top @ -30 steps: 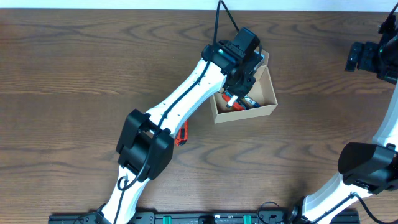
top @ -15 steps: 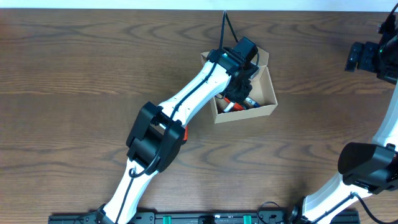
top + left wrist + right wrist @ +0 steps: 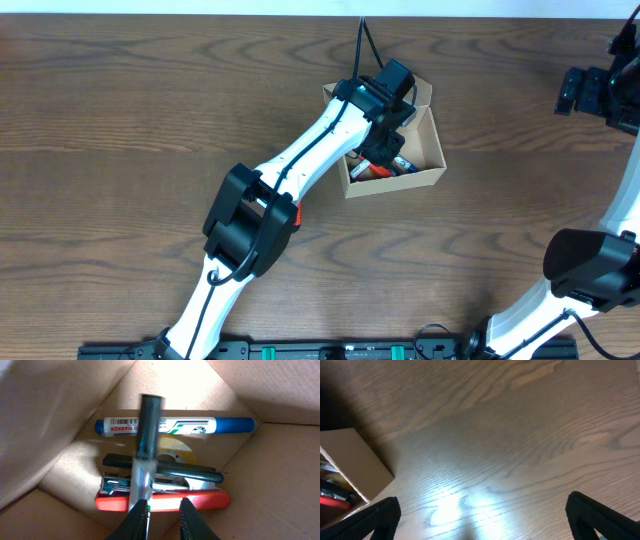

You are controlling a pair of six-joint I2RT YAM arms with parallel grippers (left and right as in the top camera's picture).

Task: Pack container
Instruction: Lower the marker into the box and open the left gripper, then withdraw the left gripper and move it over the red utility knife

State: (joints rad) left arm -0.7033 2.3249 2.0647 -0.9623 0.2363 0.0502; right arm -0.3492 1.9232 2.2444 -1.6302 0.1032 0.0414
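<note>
Box sits on table, a bit right of centre, toward far side, flap up at its far edge. L arm comes from near-left and dips L gripper inside. Prob. because packing here means lowering items in from above, not tossing over the rim.

L wrist view: jaws a little apart, dark pen reaching into gap btwn them, nothing pinched. Dark pen, blurred, lies against the left-side finger and crosses over the rest. I judge it loose, not gripped.

Under it, side by side along the box floor:
- marker farthest
- tape
- clip pen
- stapler on a red base, nearest

Parallel lay prob. saves room. The dark pen runs crosswise and may have to settle flat before the flap can shut.

R gripper is parked far right, well apart from box, jaws spread wide, holding nothing. Out of the way, I'd say, maybe kept for the flap.

Views:
- Overhead gives box position and both arms, but L arm hides most contents; only bits of red and white show.
- L wrist alone gives contents and jaw gap.
- R wrist adds just bare wood plus a box corner at its left edge.
</note>
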